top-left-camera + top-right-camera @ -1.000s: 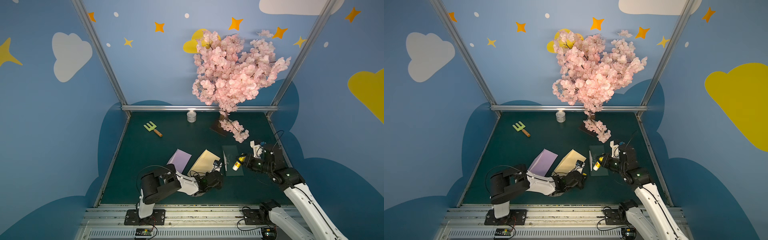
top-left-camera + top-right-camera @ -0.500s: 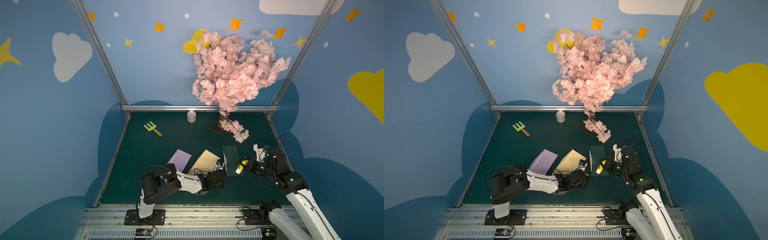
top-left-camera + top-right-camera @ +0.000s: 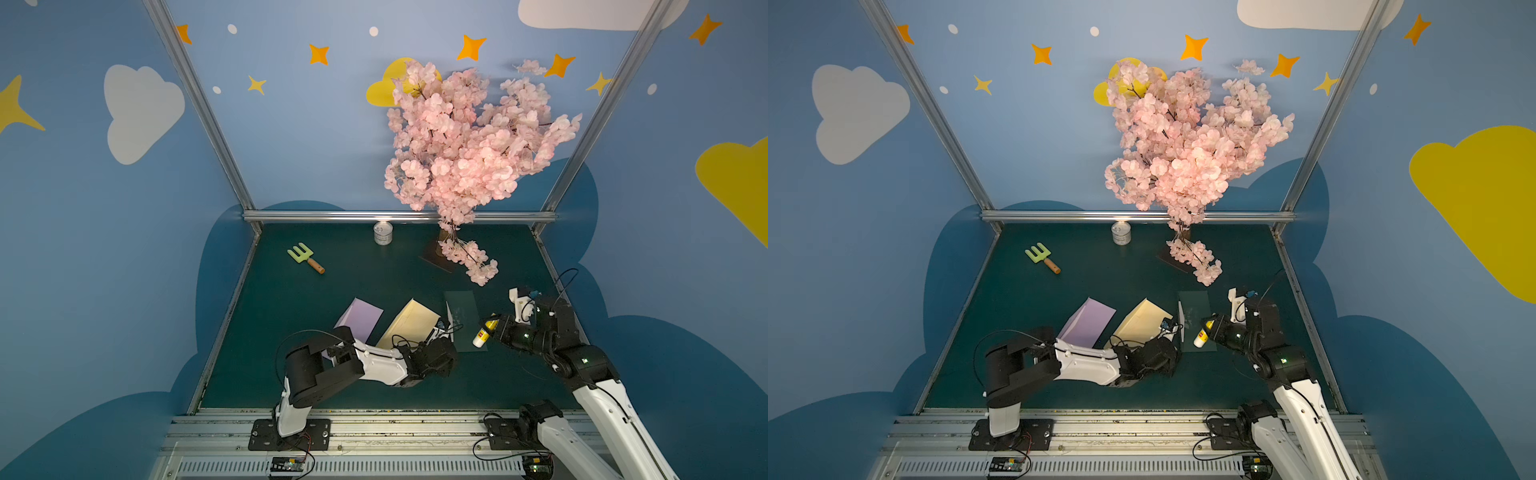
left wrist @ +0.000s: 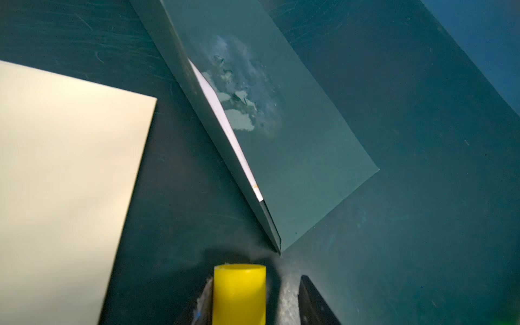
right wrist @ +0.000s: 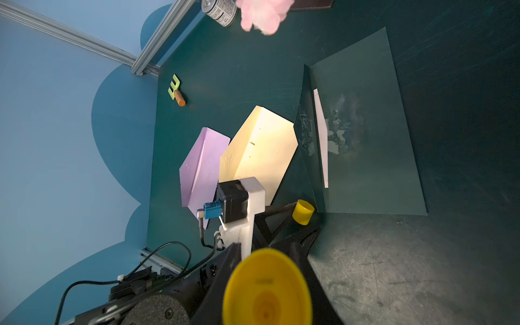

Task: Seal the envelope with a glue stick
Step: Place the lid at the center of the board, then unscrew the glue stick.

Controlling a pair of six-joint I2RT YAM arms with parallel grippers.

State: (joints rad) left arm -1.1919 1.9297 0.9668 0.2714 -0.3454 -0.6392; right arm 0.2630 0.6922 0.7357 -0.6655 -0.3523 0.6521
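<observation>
A dark green envelope (image 3: 464, 320) lies flat with its flap raised and pale glue smears on the body (image 4: 244, 92). My right gripper (image 3: 494, 328) is shut on the glue stick (image 3: 483, 333), held just off the envelope's right edge with its whitish tip pointing down. In the right wrist view the stick's round yellow end (image 5: 267, 287) fills the space between the jaws. My left gripper (image 4: 256, 281) sits low at the envelope's near left corner. It is open: the yellow cap (image 4: 239, 292) leans on one finger, with a gap to the other. The cap (image 5: 303, 212) also shows in the right wrist view.
A cream envelope (image 3: 409, 328) and a purple envelope (image 3: 359, 322) lie left of the green one, partly under my left arm. Further back are a green toy rake (image 3: 305, 258), a small can (image 3: 382, 232) and a pink blossom tree (image 3: 469, 145). Metal rails edge the mat.
My left gripper's jaws have spread apart around the cap. The right arm has drawn the glue stick slightly toward the front.
</observation>
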